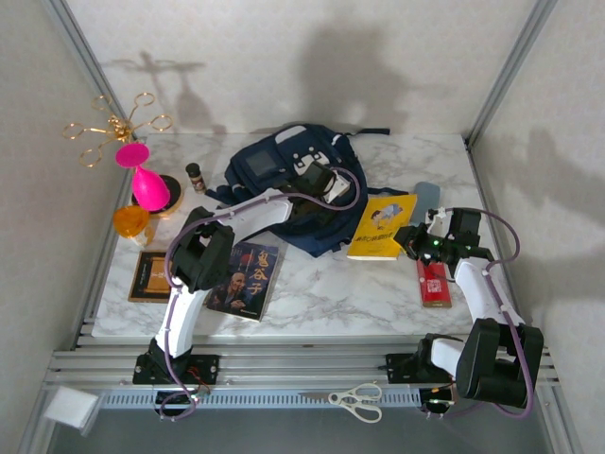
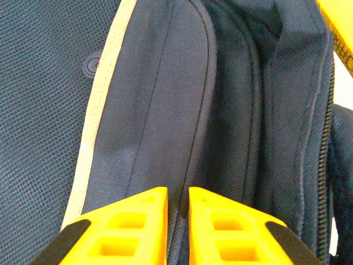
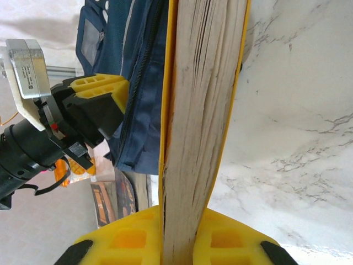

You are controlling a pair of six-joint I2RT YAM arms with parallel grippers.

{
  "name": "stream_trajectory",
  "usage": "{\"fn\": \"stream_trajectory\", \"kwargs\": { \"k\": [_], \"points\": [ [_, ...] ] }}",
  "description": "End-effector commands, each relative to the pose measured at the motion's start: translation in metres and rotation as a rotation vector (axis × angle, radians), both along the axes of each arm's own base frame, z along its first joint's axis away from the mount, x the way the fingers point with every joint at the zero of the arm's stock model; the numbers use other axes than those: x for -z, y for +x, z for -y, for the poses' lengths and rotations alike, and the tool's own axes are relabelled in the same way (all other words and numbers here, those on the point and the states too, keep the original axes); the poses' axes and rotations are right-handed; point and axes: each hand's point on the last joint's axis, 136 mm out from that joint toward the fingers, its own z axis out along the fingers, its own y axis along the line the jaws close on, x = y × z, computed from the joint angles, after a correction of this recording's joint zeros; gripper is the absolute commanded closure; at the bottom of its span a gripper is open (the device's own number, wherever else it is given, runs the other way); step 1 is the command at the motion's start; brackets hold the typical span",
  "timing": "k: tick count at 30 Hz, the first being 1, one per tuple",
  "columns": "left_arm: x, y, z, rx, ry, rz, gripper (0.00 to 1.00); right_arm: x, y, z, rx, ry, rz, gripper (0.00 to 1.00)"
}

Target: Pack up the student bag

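Marble table [image 1: 378,303]: bag [image 1: 269,165] slumps at its rear centre, soft, floppy. Left gripper [image 2: 177,221] pinches its seam, jaws narrow; right gripper [image 3: 185,237] clamps book [image 3: 204,110]. We judge piped seams the best hold.

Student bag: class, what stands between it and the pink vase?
In the top external view, a small dark bottle stands between the pink vase and the student bag.

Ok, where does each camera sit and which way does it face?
Top external: above and behind, looking down on the table; both arms show.
Left wrist: faces the student bag past its own fingers.
Right wrist: looks along the yellow book it clamps, toward the left gripper.
Shared: top and right wrist both show bag and book.
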Motion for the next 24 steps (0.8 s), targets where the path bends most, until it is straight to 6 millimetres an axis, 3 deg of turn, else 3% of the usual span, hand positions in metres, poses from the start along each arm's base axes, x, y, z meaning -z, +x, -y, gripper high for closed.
{"fn": "stream_trajectory", "kwargs": {
  "k": [1, 5, 10, 13, 20, 22, 24],
  "points": [
    [-0.011, 0.015, -0.013, -0.038, 0.031, 0.037, 0.89, -0.023, 0.008, -0.004, -0.03, 0.012, 0.086, 1.0],
    [-0.03, 0.017, -0.015, -0.049, 0.027, 0.065, 1.0, -0.027, 0.008, -0.004, -0.026, 0.008, 0.096, 1.0],
    [-0.064, 0.018, -0.016, -0.073, -0.015, 0.103, 1.0, -0.035, 0.007, -0.005, -0.033, 0.005, 0.106, 1.0],
    [-0.075, 0.016, -0.019, -0.074, -0.018, 0.109, 1.0, -0.042, 0.007, -0.005, -0.042, 0.004, 0.122, 1.0],
    [-0.08, 0.004, -0.02, -0.054, -0.027, 0.084, 1.0, -0.044, 0.008, -0.006, -0.05, 0.005, 0.123, 1.0],
    [-0.071, -0.011, -0.011, -0.006, -0.046, 0.032, 1.0, -0.046, 0.007, -0.006, -0.051, 0.004, 0.129, 1.0],
    [-0.062, -0.025, 0.0, 0.033, -0.063, -0.012, 0.83, -0.047, 0.007, -0.006, -0.05, 0.0, 0.131, 1.0]
  ]
}}
